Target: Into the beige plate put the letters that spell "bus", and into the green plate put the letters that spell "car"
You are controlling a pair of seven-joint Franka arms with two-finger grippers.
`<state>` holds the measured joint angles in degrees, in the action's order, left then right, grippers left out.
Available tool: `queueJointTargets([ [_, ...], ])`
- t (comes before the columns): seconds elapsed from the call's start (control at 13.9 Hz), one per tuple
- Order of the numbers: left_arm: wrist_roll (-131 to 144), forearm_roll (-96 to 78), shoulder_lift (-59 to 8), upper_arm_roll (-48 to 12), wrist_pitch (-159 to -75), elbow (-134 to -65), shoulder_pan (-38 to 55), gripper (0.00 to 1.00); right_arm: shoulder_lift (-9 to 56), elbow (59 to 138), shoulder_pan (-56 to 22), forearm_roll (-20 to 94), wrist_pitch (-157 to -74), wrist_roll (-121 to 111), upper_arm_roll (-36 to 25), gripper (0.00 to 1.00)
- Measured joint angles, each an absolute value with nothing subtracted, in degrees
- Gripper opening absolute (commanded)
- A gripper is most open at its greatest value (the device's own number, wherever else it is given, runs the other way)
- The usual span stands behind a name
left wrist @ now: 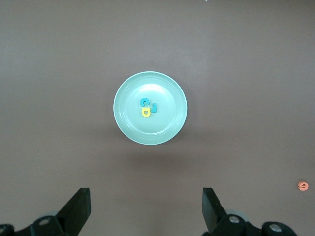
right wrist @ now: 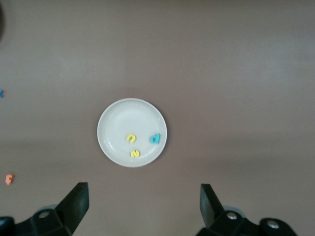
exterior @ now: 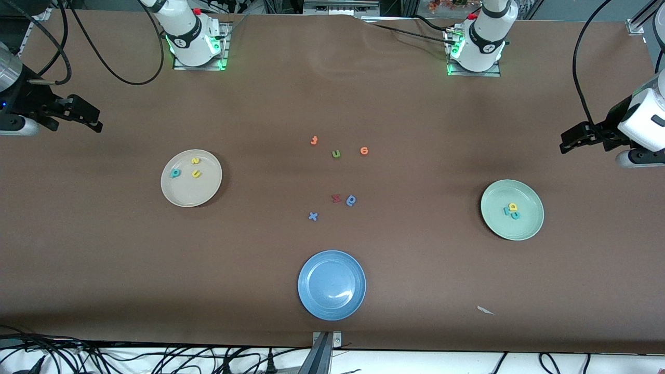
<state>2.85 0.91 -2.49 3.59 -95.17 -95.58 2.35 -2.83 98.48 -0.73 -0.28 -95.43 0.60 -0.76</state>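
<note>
Beige plate (exterior: 179, 195) toward the right arm's end of the table holds all three "bus" letters: teal b (exterior: 175, 173), yellow s (exterior: 195, 160), yellow u (exterior: 196, 174), all lying apart from one another. Right wrist view confirms the same three in it.

Green plate (exterior: 527, 226) toward the left arm's end holds the "car" set: yellow a (exterior: 513, 207), teal r (exterior: 506, 211), teal c (exterior: 516, 215), bunched together and touching, a partly on top of the others. Left wrist view shows the same cluster mid-plate.

Looks to me like both words are sorted, nothing left to move.

Leftovers mid-table, not needed: two orange letters (exterior: 314, 140), green u (exterior: 336, 154), red letter (exterior: 336, 198), blue round-bowled letter (exterior: 351, 200), blue x (exterior: 313, 216). Blue plate (exterior: 311, 301) nearest the front camera, no letters in it.

Right gripper (exterior: 96, 122) is up over bare table at its own end, jaws wide, holding nothing. Left gripper (exterior: 566, 145) likewise at its end, jaws wide, nothing held. Both arms pulled clear and waiting.
</note>
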Motion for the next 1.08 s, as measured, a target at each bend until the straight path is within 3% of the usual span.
queueJointTargets([
  [0.14,2.82,0.91,-2.49,3.65,-95.07,-95.58,2.35,1.00,-1.48,96.33,-0.75,-0.28,-93.58,0.04,-0.75,1.00],
  [0.58,2.68,0.91,-2.43,3.61,-95.03,-95.56,2.35,1.00,-2.76,100.08,-0.74,-0.28,-99.45,-0.12,-1.32,1.00],
  [1.08,2.58,0.91,-1.93,3.22,-94.45,-95.54,2.39,1.00,-2.81,100.03,-0.73,-0.21,-97.21,-0.20,-2.49,1.00],
])
